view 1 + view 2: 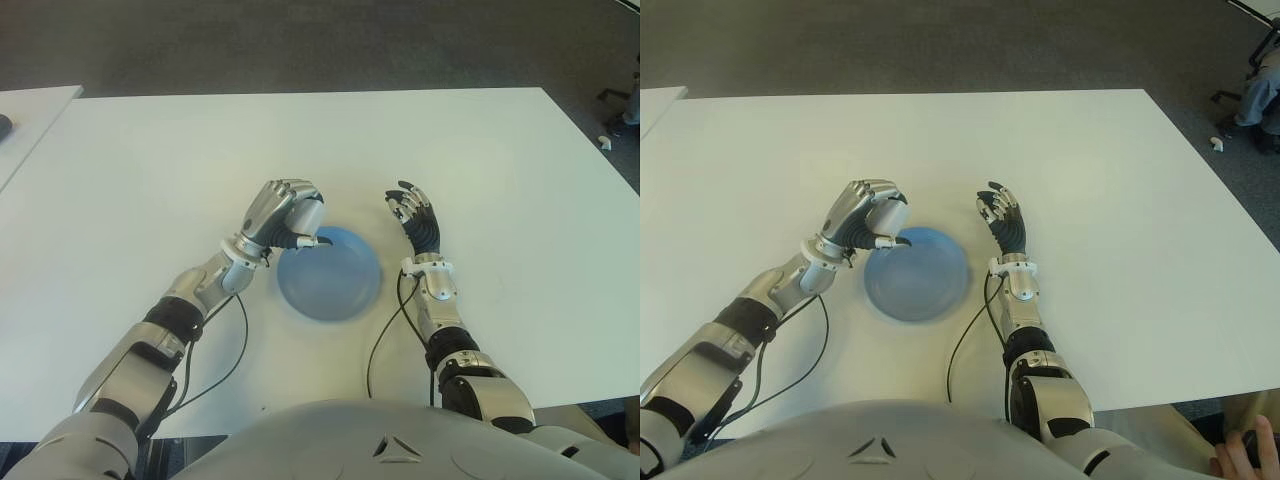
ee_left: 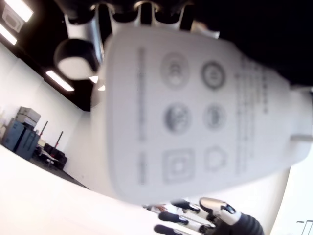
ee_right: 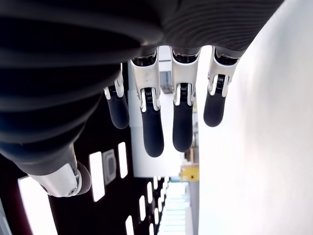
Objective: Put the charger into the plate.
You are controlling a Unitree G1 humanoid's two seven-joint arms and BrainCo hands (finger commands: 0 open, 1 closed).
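So the charger point(image 2: 195, 117) is a white plug block, and it's wrapped up in the left hand point(image 1: 285, 212), fingers curled around it; the left wrist view is basically filled with its printed face, so the grip looks solid. That hand sits right at the left rim of the blue plate point(image 1: 335, 285), with the fingertips just over the edge, and the plate has nothing in it. My read is we're at the carry-over-and-drop bit: the charger isn't over the middle yet, so I'd nudge the hand a little further right, toward the plate's centre, lower it until the block is close to the dish, and only then let the fingers go, so it doesn't bounce off the rim or tip the plate. The right hand point(image 1: 415, 222) shows just beside the plate on its right side, fingers loose and extended, holding nothing, so it's near but not in the way as long as the left one doesn't overshoot. Room-wise it's easy: the white table point(image 1: 480, 160) is bare all around, the plate is well in from every edge, and only the arm cables point(image 1: 385, 340) trail near the front.
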